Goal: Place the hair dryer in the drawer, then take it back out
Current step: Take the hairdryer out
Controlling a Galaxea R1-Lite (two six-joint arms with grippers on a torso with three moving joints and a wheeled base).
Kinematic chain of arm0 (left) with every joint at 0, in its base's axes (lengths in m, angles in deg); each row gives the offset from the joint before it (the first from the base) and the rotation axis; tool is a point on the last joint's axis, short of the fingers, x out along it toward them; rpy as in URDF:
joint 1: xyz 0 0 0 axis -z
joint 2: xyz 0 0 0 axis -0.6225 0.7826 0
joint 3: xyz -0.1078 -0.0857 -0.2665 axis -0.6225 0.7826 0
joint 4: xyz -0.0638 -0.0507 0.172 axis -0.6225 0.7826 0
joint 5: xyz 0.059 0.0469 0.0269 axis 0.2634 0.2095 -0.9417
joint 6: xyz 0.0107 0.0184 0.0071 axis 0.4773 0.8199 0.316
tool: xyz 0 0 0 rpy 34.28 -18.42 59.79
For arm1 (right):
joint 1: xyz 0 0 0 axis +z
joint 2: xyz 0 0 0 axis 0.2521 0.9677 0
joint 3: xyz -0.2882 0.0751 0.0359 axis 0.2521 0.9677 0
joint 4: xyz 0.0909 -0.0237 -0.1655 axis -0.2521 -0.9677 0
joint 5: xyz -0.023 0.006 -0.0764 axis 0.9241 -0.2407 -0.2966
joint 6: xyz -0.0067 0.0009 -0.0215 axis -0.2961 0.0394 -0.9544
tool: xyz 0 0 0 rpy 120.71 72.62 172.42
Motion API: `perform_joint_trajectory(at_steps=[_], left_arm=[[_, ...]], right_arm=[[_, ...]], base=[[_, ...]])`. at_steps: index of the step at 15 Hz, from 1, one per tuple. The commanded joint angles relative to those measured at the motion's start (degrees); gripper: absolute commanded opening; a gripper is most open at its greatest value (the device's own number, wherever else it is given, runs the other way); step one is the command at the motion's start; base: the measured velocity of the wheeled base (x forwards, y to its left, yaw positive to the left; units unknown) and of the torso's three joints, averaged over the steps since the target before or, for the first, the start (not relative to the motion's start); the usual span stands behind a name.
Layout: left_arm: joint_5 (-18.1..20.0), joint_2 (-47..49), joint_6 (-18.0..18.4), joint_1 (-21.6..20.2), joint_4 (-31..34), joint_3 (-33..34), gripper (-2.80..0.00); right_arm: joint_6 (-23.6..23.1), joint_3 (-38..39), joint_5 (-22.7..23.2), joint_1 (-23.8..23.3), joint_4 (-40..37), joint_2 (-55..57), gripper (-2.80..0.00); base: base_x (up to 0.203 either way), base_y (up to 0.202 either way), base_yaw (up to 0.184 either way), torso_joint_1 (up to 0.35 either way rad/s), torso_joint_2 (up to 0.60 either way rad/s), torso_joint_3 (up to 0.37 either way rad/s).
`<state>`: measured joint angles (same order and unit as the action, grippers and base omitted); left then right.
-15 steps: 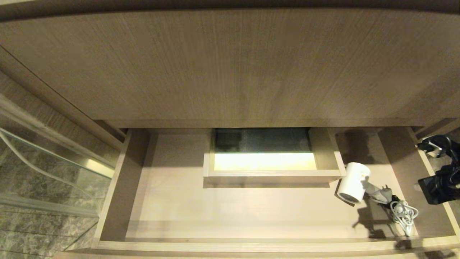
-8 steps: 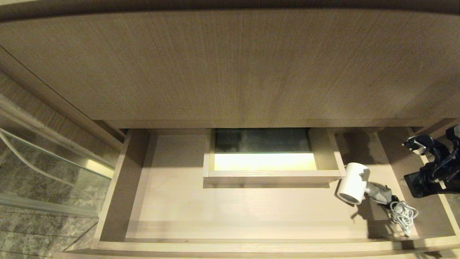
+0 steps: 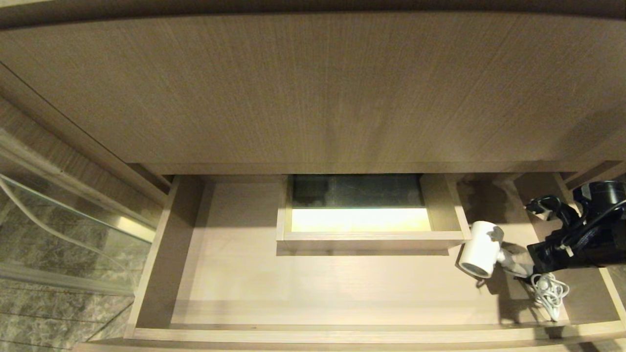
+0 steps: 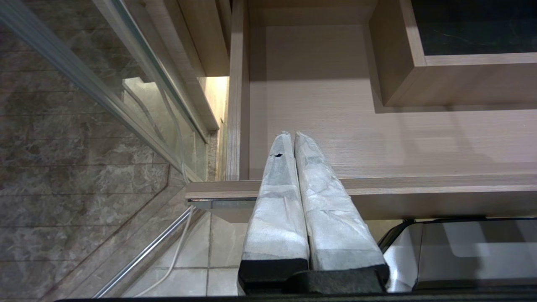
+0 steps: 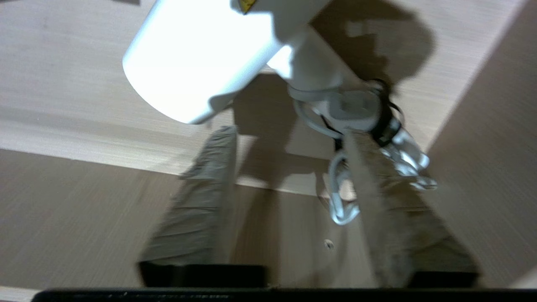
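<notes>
Reaching in from the drawer's right end, the right gripper [image 3: 535,261] hangs just beside the hair dryer [image 3: 481,249], which lies on the drawer [image 3: 313,335] floor at the right, close against the corner of the boxed cutout [image 3: 369,239] at the middle back. What matters here is direction: the dryer lies to the gripper's left as the head camera shows it, barrel first, its grey grille end turned toward the drawer front, with the stubby handle [image 3: 513,261] running away rightward to the bundled cord [image 3: 547,291] and plug. So the handle's long axis points almost straight at the oncoming gripper. From the right wrist camera the fingers [image 5: 205,188] stand spread, nothing between them yet, one pad to each side of the handle end and the cord loops. My read: the dryer is already stowed, and the take-out grasp is lining up on the handle. Over at the left end, the left gripper [image 4: 291,138] is parked above the front rail, fingers pressed together, far from the dryer
</notes>
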<state>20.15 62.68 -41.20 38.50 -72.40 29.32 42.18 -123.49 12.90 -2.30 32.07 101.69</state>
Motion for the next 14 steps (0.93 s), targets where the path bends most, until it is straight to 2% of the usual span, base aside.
perform_joint_trajectory(at_steps=[1,2,3,4,5,7,8,9,10,12,14], left_arm=[[0.0,-0.1,0.0,0.0,0.0,0.0,-2.8],[0.0,-0.1,0.0,0.0,0.0,0.0,-2.8],[0.0,0.0,0.0,0.0,0.0,0.0,-2.8],[0.0,-0.1,0.0,0.0,0.0,0.0,-2.8],[0.0,0.0,0.0,0.0,0.0,0.0,-2.8],[0.0,0.0,0.0,0.0,0.0,0.0,-2.8],[0.0,-0.1,0.0,0.0,-0.1,0.0,-2.8],[0.0,0.0,0.0,0.0,-0.1,0.0,-2.8],[0.0,-0.1,0.0,0.0,0.0,0.0,-2.8],[0.0,-0.1,0.0,0.0,0.0,0.0,-2.8],[0.0,0.0,0.0,0.0,0.0,0.0,-2.8]], right_arm=[[-1.4,-0.9,0.8,-0.1,-0.3,2.4,0.0],[-1.5,-0.9,0.8,-0.1,-0.3,2.4,0.0],[-4.2,0.1,3.5,-0.2,-0.1,2.4,0.0],[-11.2,0.8,6.1,-0.5,-0.2,2.7,0.0],[-16.0,1.2,8.5,-1.0,-0.3,3.1,0.0],[-17.9,1.4,10.2,-1.4,-0.4,3.5,0.0],[-20.6,1.6,10.9,-1.8,-0.4,3.9,0.0],[-26.5,1.8,11.4,-2.3,-0.4,4.5,0.0],[-29.8,1.7,11.8,-2.9,-0.5,5.3,0.0],[-33.8,0.3,12.6,-4.2,-0.7,6.3,0.0],[-35.0,0.2,12.7,-4.8,-0.9,6.4,0.0]], base=[[0.0,0.0,0.0,0.0,0.0,0.0],[0.0,0.0,0.0,0.0,0.0,0.0],[0.0,0.0,0.0,0.0,0.0,0.0],[0.0,0.0,0.0,0.0,0.0,0.0],[0.0,0.0,0.0,0.0,0.0,0.0],[0.0,0.0,0.0,0.0,0.0,0.0],[0.0,0.0,0.0,0.0,0.0,0.0],[0.0,0.0,0.0,0.0,0.0,0.0],[0.0,0.0,0.0,0.0,0.0,0.0],[0.0,0.0,0.0,0.0,0.0,0.0],[0.0,0.0,0.0,0.0,0.0,0.0]])
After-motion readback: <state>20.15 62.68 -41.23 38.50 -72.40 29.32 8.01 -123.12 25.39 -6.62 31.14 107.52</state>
